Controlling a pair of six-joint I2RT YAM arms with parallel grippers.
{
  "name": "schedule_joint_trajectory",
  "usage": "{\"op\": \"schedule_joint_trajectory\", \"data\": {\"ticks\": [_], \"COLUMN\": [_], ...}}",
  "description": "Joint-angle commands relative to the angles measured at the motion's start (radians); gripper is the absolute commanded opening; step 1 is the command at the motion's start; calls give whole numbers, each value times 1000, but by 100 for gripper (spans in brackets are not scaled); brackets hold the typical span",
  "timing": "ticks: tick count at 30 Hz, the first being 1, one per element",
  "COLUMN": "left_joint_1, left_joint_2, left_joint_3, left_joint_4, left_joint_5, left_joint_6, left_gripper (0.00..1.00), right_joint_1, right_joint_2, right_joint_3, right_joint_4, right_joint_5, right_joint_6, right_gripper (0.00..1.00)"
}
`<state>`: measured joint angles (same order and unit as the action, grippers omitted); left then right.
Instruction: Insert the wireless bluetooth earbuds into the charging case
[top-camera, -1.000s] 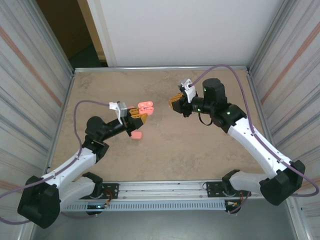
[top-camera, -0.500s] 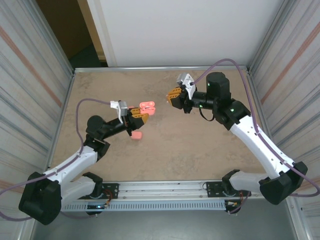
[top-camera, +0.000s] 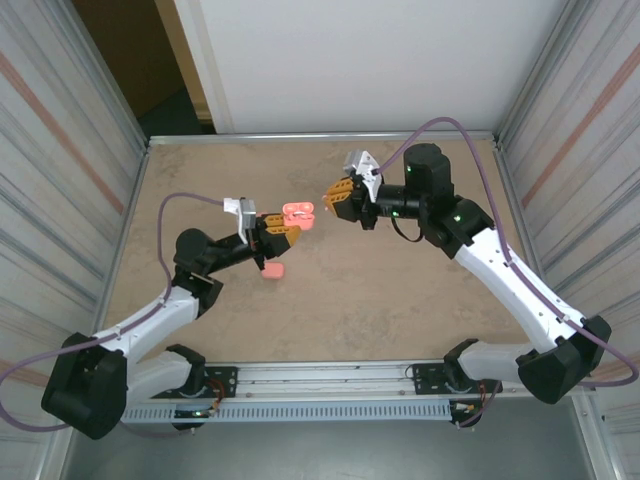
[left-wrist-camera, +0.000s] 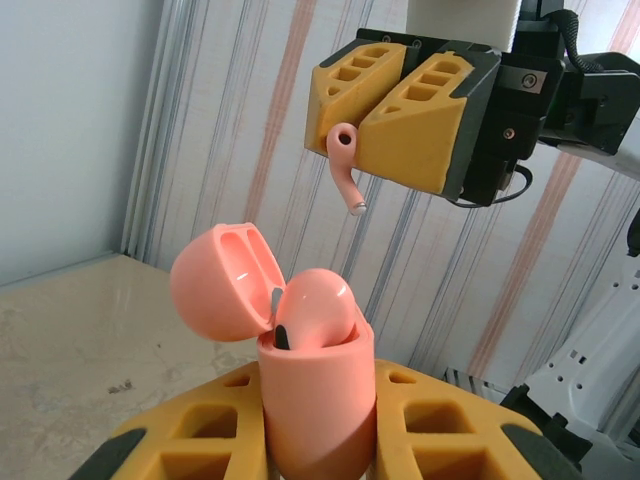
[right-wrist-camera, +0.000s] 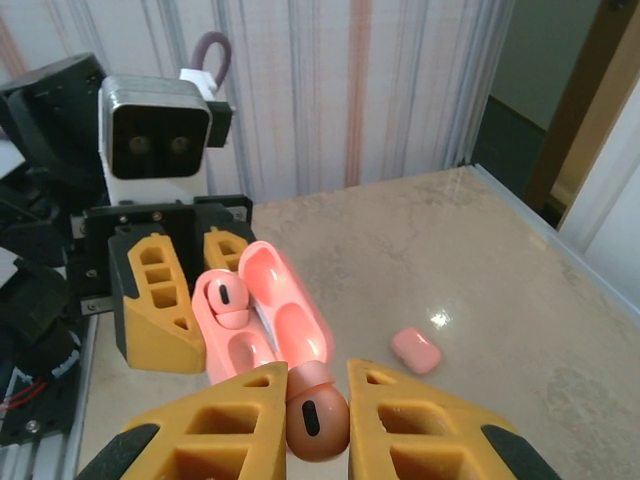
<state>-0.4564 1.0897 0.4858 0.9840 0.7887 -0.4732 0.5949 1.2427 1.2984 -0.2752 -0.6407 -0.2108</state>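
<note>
Since a second ago the right gripper (top-camera: 338, 197) has slid left toward the middle of the tabletop (top-camera: 400, 300), closing on the left gripper (top-camera: 280, 234), which has edged up a little. Right fingers are clenched on an earbud (left-wrist-camera: 343, 166), its stem hanging down clear of the pads. Left fingers clamp the charging case (top-camera: 297, 213) upright above the tabletop, just far of centre, its lid (left-wrist-camera: 222, 281) flipped open. A second earbud (right-wrist-camera: 228, 296) sits in the case's base. Open air separates the held earbud from the case mouth, with nothing between them. A closed pink case (top-camera: 272, 270) lies on the tabletop under the left gripper, toward the near edge. Bare tabletop spreads toward the right and near edges. Ribbed walls (top-camera: 60, 160) hem the left and right edges, a white panel (top-camera: 380, 60) the far one.
</note>
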Motion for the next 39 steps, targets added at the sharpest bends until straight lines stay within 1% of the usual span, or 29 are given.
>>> {"op": "schedule_joint_trajectory", "data": {"ticks": [1, 10, 26, 35, 39], "left_joint_1": [-13, -18, -20, -20, -20], "left_joint_2": [5, 22, 20, 20, 23], "left_joint_3": [39, 53, 57, 62, 64], "left_joint_4": [59, 53, 44, 31, 31], "left_joint_5": [29, 49, 46, 43, 43], "left_joint_6": [-16, -15, -10, -2, -2], "left_gripper": [0, 0, 0, 0, 0], "right_joint_1": [24, 60, 92, 99, 102], "right_joint_2": [8, 39, 56, 56, 61], "right_joint_3": [31, 51, 48, 44, 51], "right_joint_4": [21, 2, -52, -78, -92], "right_joint_5": [-21, 6, 71, 55, 38], "right_joint_6": [-38, -90, -165, -202, -204], "right_gripper": [17, 17, 17, 18, 20]}}
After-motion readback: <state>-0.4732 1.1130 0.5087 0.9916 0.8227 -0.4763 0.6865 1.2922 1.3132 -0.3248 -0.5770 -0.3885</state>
